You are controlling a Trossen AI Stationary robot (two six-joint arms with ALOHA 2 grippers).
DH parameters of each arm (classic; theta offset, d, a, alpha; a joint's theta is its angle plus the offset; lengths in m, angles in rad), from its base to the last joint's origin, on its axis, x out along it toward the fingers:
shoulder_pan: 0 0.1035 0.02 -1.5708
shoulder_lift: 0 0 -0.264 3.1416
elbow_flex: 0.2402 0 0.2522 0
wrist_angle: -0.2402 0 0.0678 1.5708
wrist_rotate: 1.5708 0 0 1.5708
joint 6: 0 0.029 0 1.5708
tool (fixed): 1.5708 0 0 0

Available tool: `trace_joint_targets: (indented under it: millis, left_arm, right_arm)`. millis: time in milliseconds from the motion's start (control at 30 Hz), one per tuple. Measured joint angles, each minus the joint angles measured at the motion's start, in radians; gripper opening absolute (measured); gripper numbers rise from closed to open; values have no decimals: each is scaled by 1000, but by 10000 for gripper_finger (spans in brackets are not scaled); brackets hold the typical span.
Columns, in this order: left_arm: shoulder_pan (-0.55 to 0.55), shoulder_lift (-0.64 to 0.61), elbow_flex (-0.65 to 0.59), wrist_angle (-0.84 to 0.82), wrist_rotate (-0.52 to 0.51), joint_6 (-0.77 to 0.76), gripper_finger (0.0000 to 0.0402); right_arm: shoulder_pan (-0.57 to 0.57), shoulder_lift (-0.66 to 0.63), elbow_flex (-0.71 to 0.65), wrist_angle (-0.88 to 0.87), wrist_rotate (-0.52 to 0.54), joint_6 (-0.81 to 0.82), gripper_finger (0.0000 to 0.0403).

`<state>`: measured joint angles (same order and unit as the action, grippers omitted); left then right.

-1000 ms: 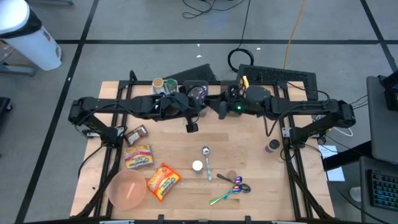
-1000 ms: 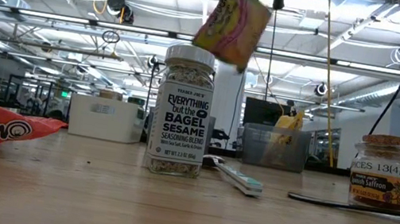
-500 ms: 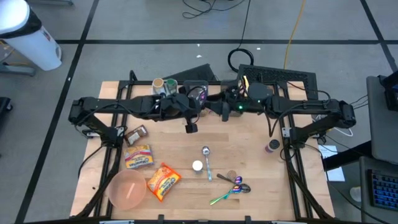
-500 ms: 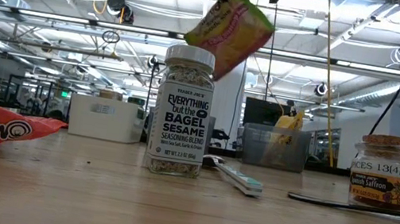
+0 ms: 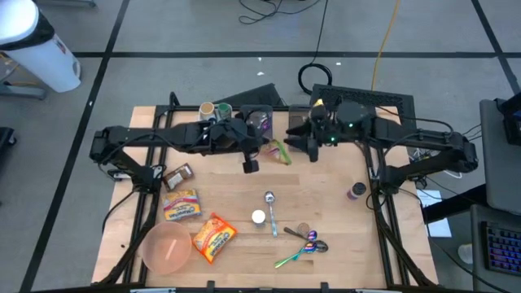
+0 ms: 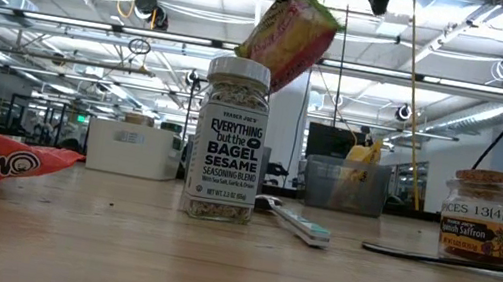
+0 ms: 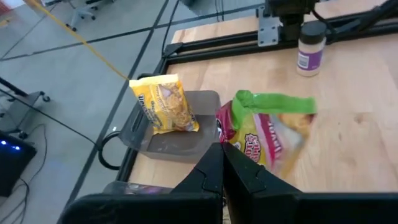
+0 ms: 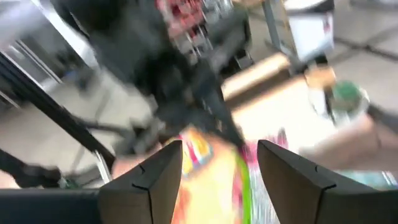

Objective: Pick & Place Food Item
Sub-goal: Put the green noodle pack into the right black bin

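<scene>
Left gripper (image 7: 222, 163) pinches the snack packet (image 7: 273, 134) aloft; right gripper (image 8: 219, 163), fingers apart, faces it

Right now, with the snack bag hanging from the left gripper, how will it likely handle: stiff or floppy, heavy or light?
Probably floppy: the snack bag hangs tilted from the shut left gripper, pinched at one edge. Likely light, since that thin pinch carries it. It may swing; the open right gripper is close by.

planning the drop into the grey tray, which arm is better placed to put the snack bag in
Left. The left gripper is shut on the snack bag, holding it in the air near the grey tray. The right gripper is open and holds nothing.
</scene>
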<state>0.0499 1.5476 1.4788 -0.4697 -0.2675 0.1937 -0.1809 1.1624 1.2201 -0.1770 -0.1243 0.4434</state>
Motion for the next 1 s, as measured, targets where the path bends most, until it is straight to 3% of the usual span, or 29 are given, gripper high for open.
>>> trace_joint_targets:
  millis: [167,367,800,1000]
  left_arm:
    - [26,0,0,3,5,-32,0]
    - [45,0,0,5,39,-52,0]
    - [54,0,0,20,66,-75,0]
    - [54,0,0,19,66,-77,0]
  right_arm:
    - [30,20,-1,-123,65,-19,201]
    - [46,32,0,-149,151,-58,201]
    - [46,121,-1,-146,150,-63,199]
    - [45,130,-1,-144,150,-56,157]
